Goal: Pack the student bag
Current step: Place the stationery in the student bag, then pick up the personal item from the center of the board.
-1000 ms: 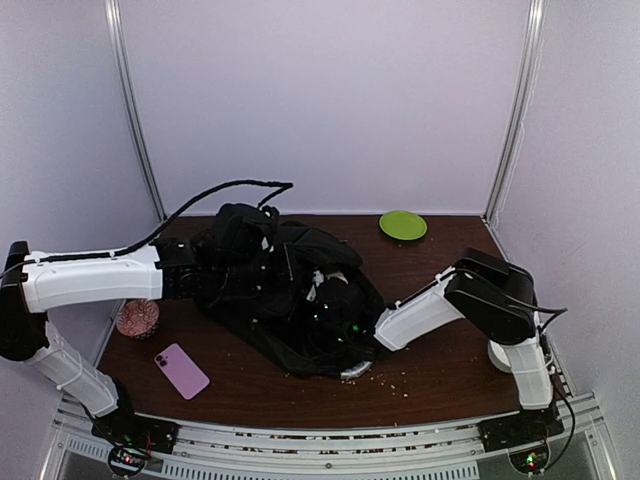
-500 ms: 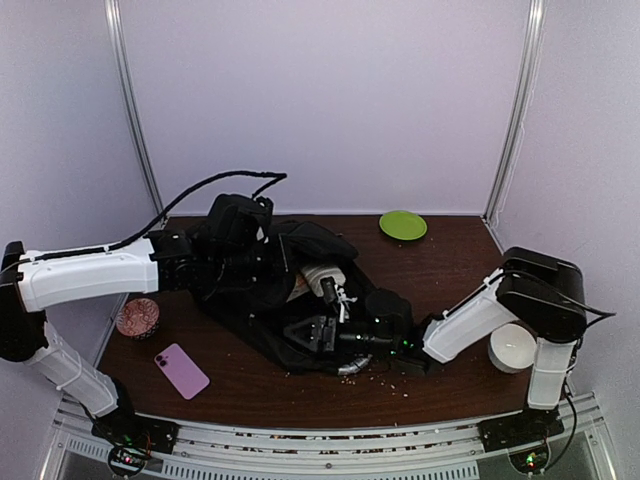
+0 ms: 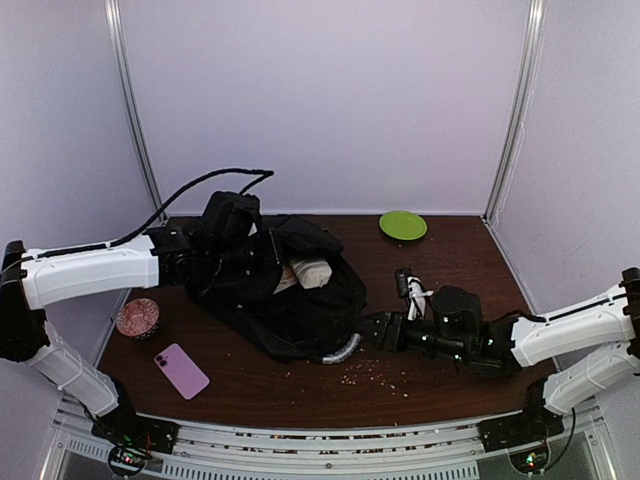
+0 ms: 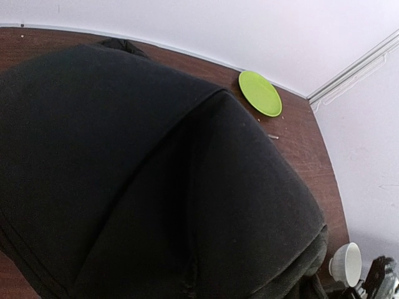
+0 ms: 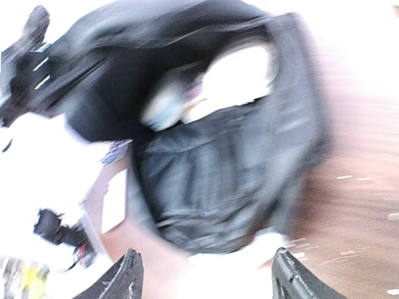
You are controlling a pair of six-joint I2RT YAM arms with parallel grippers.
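Black student bag (image 3: 300, 320) holds a pale box (image 3: 310, 270), my left jaws pinching its rim, right jaws spread empty; phone (image 3: 181, 370) unpacked.

The student bag (image 3: 285, 320) is soft matt black cloth; the table (image 3: 450, 260) dark, smooth wood; the green plate (image 3: 402, 224) smooth

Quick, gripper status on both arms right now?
Left gripper: closed, apparently pinching the student bag fabric; its fingers are hidden.
Right gripper: open, holding nothing, just outside the bag.
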